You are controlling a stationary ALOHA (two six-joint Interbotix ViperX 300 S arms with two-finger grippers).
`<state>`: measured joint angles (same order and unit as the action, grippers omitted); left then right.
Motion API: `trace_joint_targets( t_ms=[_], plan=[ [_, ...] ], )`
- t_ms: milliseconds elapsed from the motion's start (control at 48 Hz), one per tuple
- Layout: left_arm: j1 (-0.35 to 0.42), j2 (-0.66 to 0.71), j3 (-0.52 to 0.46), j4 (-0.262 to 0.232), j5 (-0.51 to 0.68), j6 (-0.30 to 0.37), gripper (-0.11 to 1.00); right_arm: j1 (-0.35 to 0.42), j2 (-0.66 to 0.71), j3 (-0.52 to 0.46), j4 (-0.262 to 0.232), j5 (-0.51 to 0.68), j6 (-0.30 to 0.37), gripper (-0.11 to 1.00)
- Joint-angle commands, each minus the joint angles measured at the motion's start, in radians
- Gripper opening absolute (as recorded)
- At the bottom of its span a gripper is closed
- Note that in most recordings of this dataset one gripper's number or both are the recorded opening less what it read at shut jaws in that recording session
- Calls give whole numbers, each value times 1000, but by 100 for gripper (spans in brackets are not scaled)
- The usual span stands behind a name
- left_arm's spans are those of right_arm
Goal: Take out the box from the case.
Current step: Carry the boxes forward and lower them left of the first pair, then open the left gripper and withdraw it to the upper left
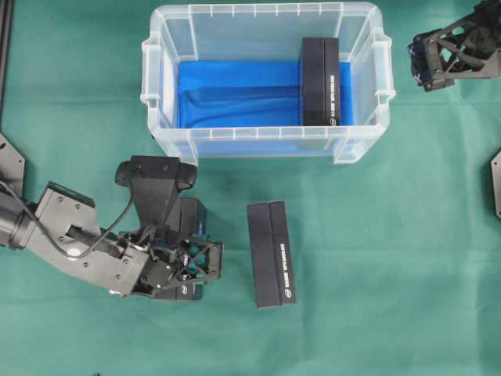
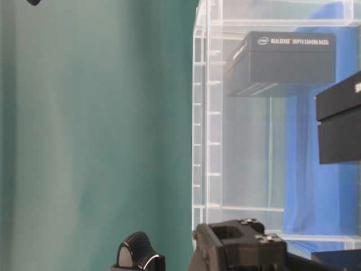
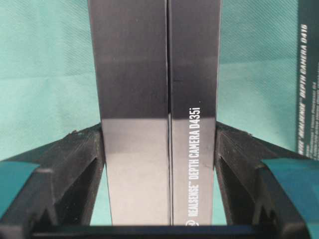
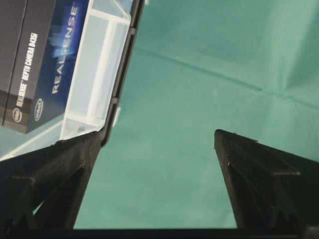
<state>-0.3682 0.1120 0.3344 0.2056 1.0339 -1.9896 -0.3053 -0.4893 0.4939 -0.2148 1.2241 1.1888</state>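
Note:
The case (image 1: 266,145) is a clear plastic tub with a blue liner, at the back middle of the green cloth. One black box (image 1: 320,82) stands on edge inside it at the right end, also visible through the case wall (image 2: 206,113) as a box (image 2: 287,59). My left gripper (image 1: 184,262) is in front of the case, lower left, shut on another black box (image 3: 134,74) that touches both fingers. My right gripper (image 1: 420,64) hangs open and empty outside the case's right end, over bare cloth (image 4: 157,134).
A third black box (image 1: 272,254) lies on the cloth just right of my left gripper; its printed side shows at the left wrist view's right edge (image 3: 309,74). The case's corner (image 4: 94,74) lies close to my right gripper's left finger.

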Motion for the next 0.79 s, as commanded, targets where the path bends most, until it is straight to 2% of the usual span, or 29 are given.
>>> trace_joint_targets(
  t_ms=[0, 83, 208, 250, 625, 771],
  plan=[
    [3, -38, -14, -9, -5, 2, 61, 0, -3, -12, -3, -2, 0, 93],
    [3, -43, -11, -26, -3, 5, 63, 0, -3, -12, -2, -2, 0, 93],
    [3, -55, -9, -31, -2, 6, 90, 0, -3, -14, -3, -2, 0, 93],
    [3, -58, -11, -31, 0, 5, 95, 0, -3, -14, -3, -2, 2, 93],
    [3, -74, -37, -32, 21, 5, 91, 5, -3, -14, 2, -2, 2, 93],
    [3, -94, -74, -32, 80, 6, 91, 3, -3, -14, 2, 0, 2, 93]
  ],
)
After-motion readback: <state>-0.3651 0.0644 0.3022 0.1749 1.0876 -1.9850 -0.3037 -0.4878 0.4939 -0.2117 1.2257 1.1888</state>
